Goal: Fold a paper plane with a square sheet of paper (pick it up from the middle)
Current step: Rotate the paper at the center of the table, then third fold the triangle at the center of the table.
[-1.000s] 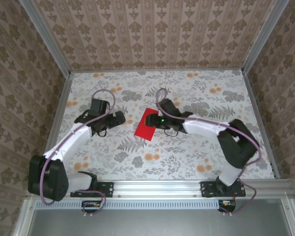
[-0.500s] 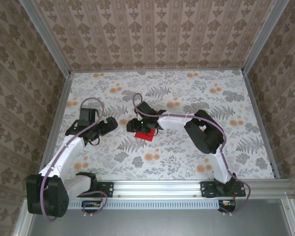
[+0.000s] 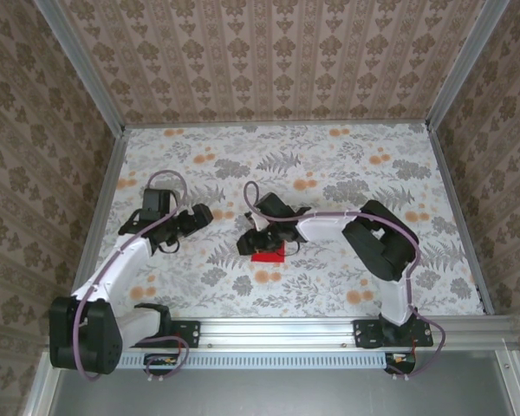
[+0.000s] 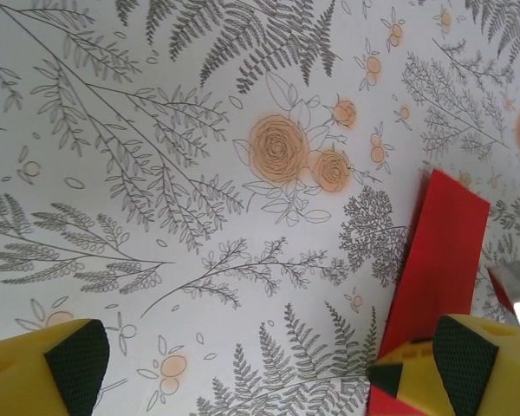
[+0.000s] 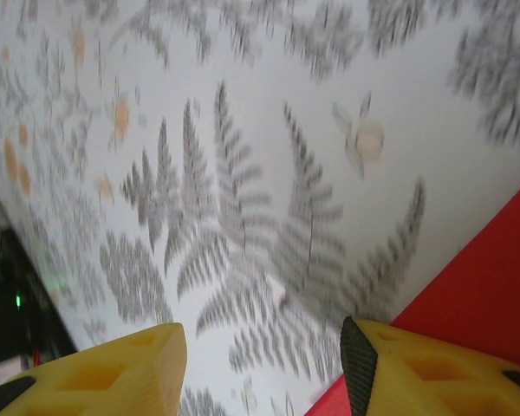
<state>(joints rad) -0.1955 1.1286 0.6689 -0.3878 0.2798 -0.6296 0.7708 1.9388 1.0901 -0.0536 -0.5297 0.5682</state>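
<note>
You see the red sheet (image 4: pixel 438 251) flat, apparently a folded strip; left end effector (image 4: pixel 260 368) wide open, right end effector (image 5: pixel 264 364) half-open, both empty.

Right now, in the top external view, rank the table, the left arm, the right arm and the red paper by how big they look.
1. table: largest by far.
2. left arm and right arm: look about alike, so unranked.
3. red paper: smallest, though partly covered by the right arm.
</note>
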